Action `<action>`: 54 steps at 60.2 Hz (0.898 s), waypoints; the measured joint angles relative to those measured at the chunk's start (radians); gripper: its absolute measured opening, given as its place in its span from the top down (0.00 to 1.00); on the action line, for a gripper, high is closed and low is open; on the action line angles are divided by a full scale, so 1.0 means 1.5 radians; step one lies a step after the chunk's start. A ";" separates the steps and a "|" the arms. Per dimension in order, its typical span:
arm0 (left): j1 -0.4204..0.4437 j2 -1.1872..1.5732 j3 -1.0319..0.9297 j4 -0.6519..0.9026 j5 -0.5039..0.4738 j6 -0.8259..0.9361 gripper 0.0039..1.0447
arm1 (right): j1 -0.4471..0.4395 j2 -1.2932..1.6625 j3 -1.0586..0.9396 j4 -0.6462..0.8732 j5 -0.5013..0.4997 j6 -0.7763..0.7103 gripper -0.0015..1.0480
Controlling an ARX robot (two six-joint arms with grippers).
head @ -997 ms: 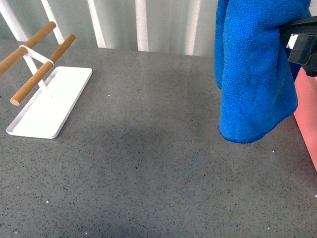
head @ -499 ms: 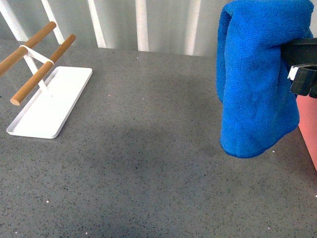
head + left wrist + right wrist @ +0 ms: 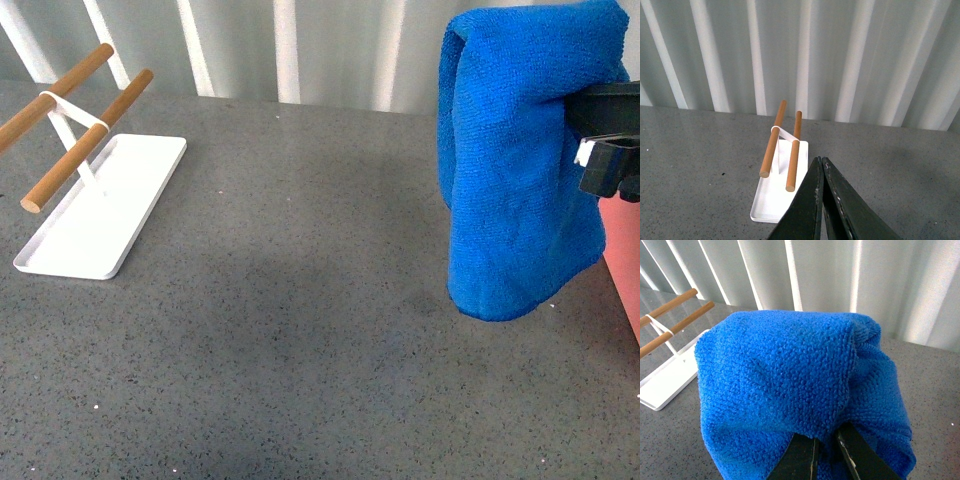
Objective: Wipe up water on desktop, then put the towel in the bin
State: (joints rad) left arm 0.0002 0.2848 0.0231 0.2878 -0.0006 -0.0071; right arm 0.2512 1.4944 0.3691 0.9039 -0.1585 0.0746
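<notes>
The bright blue towel hangs in the air at the right of the front view, folded over and clear of the dark grey speckled desktop. My right gripper is shut on the towel from its right side. In the right wrist view the towel fills the lower middle of the frame and my right gripper pinches a fold of it. A strip of the salmon-pink bin shows at the right edge, just behind the towel. My left gripper is shut and empty above the desktop; it is out of the front view.
A flat white tray with two wooden rods on a white stand sits at the back left; it also shows in the left wrist view. A white ribbed wall runs behind the desktop.
The towel and my right gripper have sunk a little and shifted slightly right, towards the bin. The tray has not moved.
</notes>
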 joint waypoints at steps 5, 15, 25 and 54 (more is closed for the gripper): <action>0.000 -0.019 0.000 -0.017 0.000 0.000 0.97 | 0.000 0.000 0.000 -0.001 0.000 0.000 0.97; 0.000 -0.047 0.000 -0.047 0.000 0.000 0.97 | 0.001 0.000 0.000 -0.008 0.004 0.001 0.97; 0.000 -0.072 0.000 -0.072 0.000 0.000 0.97 | 0.005 0.000 0.001 -0.013 0.010 0.001 0.97; 0.000 -0.187 0.000 -0.191 0.000 0.000 0.75 | 0.027 0.044 0.082 -0.157 0.084 0.043 0.97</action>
State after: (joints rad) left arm 0.0002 0.0040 0.0235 0.0013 -0.0002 -0.0071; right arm 0.2916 1.5608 0.4927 0.6678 -0.0326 0.1390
